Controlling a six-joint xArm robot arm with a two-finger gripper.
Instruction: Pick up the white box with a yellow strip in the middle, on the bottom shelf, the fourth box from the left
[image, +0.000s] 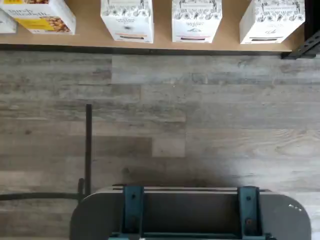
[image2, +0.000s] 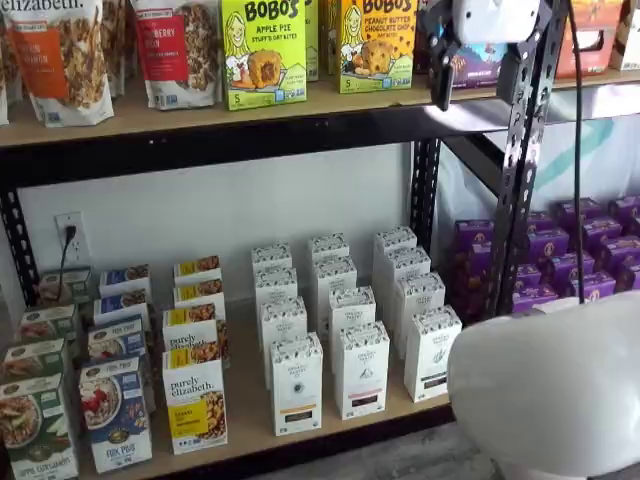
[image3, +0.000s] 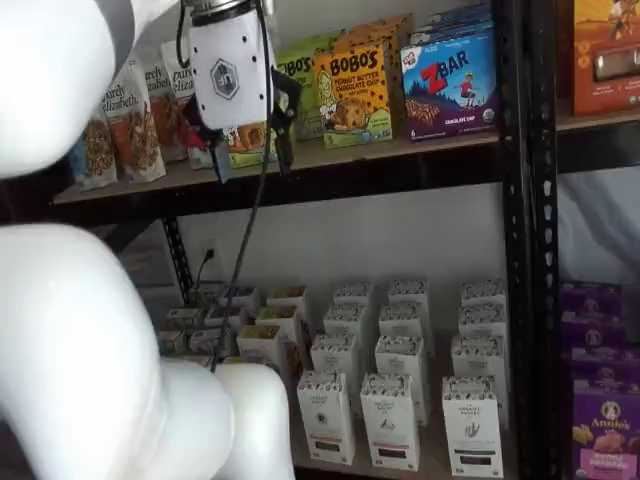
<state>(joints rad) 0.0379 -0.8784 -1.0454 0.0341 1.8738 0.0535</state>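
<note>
The white box (image2: 297, 385) with a speckled top band and a short yellow-orange strip stands upright in the front row of the bottom shelf (image2: 250, 440). It also shows in the wrist view (image: 127, 20) and in a shelf view (image3: 325, 415). Same-shaped cartons stand in a row behind it. My gripper (image2: 477, 85) hangs high up at the level of the upper shelf, far above and to the right of the box. It also shows in a shelf view (image3: 250, 158). Its two black fingers stand apart with a plain gap and hold nothing.
A yellow "purely elizabeth" box (image2: 195, 410) stands left of the white box and a dark-strip white carton (image2: 362, 370) stands right of it. A black upright (image2: 520, 200) and purple boxes (image2: 580, 260) are at the right. My white arm (image2: 550, 390) fills the foreground. A cable (image3: 245, 260) hangs down.
</note>
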